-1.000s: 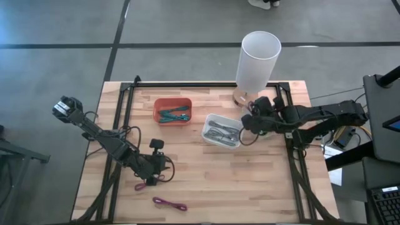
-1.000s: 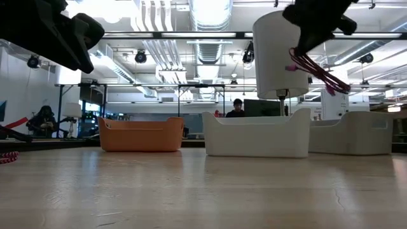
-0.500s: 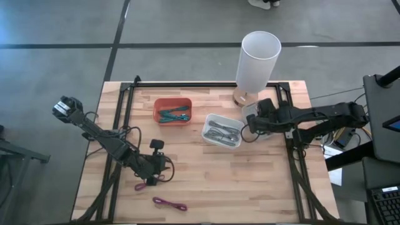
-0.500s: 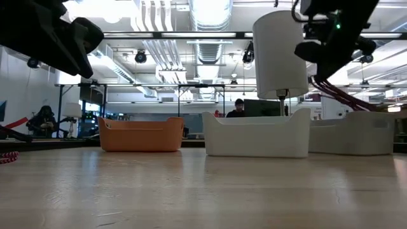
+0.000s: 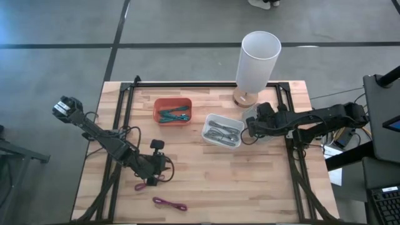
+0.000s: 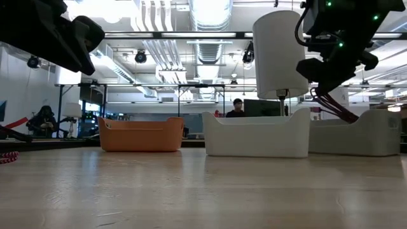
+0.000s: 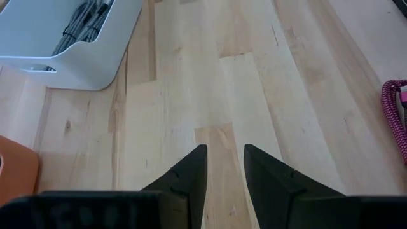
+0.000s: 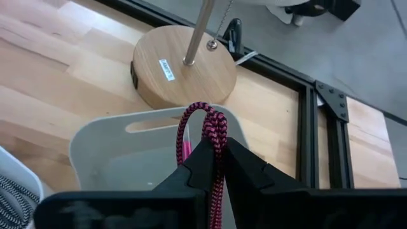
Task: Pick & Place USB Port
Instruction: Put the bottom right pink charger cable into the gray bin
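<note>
- One pink braided cable (image 8: 213, 137) is pinched in the right claw (image 8: 219, 159), its loop standing up between the two dark fingers, directly above an empty grey bin (image 8: 127, 156) near the desk's right rail.
- That bin sits just beside the round wooden base (image 8: 184, 67) of a tall white lamp (image 5: 257, 59) and next to a second grey bin (image 5: 222, 130) filled with black-and-white cables.
- From desk height, the pink strands (image 6: 334, 107) hang from the right claw (image 6: 331, 70) over the far-right bin's rim (image 6: 356, 130).
- Further left, an orange bin (image 5: 172, 110) holds teal cables.
- Two more pink cables lie loose on the wooden desk (image 5: 206, 175): one (image 5: 147, 183) close by the left claw (image 5: 156, 165), the other (image 5: 170, 204) nearer the front edge.
- Fingers (image 7: 191, 175) of the left claw (image 7: 224, 181) are apart over bare wood and hold nothing, with a pink cable (image 7: 395, 114) off to one side.
</note>
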### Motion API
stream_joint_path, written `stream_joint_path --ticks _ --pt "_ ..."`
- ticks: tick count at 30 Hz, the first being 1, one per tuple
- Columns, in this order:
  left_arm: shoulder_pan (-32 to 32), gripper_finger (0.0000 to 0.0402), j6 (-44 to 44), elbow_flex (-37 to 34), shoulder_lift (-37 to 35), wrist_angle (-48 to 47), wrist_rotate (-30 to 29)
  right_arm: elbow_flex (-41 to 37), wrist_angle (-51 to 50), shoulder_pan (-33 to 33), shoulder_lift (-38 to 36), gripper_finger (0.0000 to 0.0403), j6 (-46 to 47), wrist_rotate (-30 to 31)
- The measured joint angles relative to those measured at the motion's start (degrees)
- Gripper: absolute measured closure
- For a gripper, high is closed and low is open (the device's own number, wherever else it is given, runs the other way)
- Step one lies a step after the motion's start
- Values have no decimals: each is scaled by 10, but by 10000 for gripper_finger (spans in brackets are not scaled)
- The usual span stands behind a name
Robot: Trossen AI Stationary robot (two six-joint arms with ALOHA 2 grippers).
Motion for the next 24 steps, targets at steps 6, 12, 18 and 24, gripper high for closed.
stream_joint_path --ticks 6,12,18,24 --pt "0 287 0 0 0 0 0 -4 14 0 3 374 34 -11" --pt "0 287 0 0 0 0 0 -34 55 1 7 374 46 -35" --pt "0 287 1 0 0 0 0 -71 70 0 7 373 64 -44" --pt "0 287 1 0 0 0 0 -85 71 1 7 352 65 -83"
